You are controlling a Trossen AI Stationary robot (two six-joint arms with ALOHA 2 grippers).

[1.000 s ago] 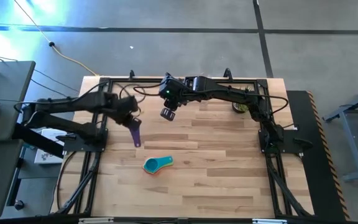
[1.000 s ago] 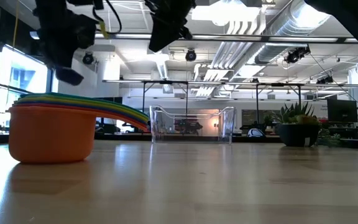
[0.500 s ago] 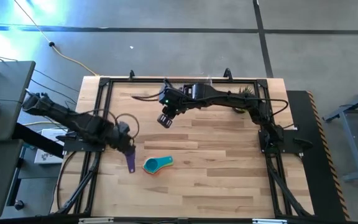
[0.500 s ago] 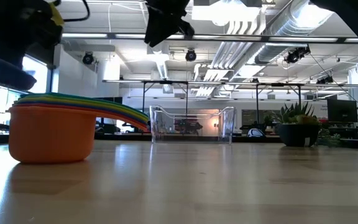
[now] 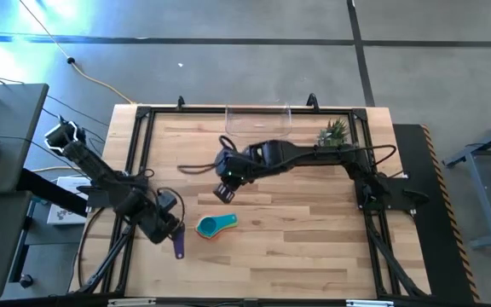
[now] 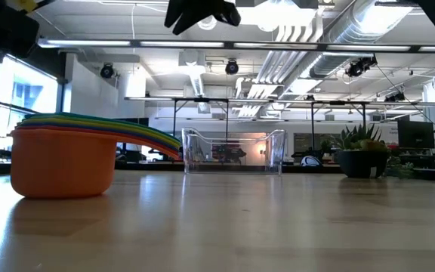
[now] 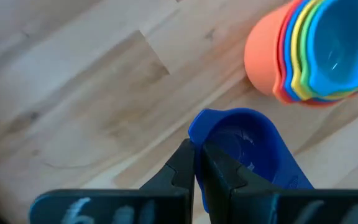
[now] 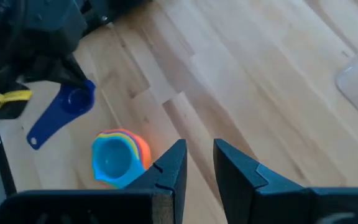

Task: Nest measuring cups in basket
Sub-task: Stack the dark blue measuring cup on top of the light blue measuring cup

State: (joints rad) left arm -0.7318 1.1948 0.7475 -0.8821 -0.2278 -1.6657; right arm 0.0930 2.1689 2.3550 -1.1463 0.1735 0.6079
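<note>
A stack of nested measuring cups [image 5: 214,226] lies on the wooden table [image 5: 314,239], left of centre in the lower half of the high view, teal innermost and orange outermost, handles fanned toward the upper right. In the low view the same stack [image 6: 63,159] fills the left of the frame, the orange bowl resting on the tabletop with the coloured handles spreading to the right.

Just to the lower left of the stack in the high view, a separate blue-purple cup [image 5: 178,246] is pinched at its rim by the left gripper [image 5: 167,230], whose fingers are pressed together on the rim; the handle points toward the bottom of the frame. The left wrist view shows the cup's bowl [image 7: 247,146] beside the closed fingers [image 7: 182,165], with the stack [image 7: 309,53] near it at the upper right but apart from it.

The right gripper [image 5: 224,189] hangs above the table's middle, up and to the right of the stack and not touching it; its fingers [image 8: 173,165] stand slightly apart with nothing between them.

The clear basket [image 5: 257,120] stands at the table's far edge, top centre of the high view, well apart from the cups. A small potted plant [image 5: 334,132] stands to its right.
</note>
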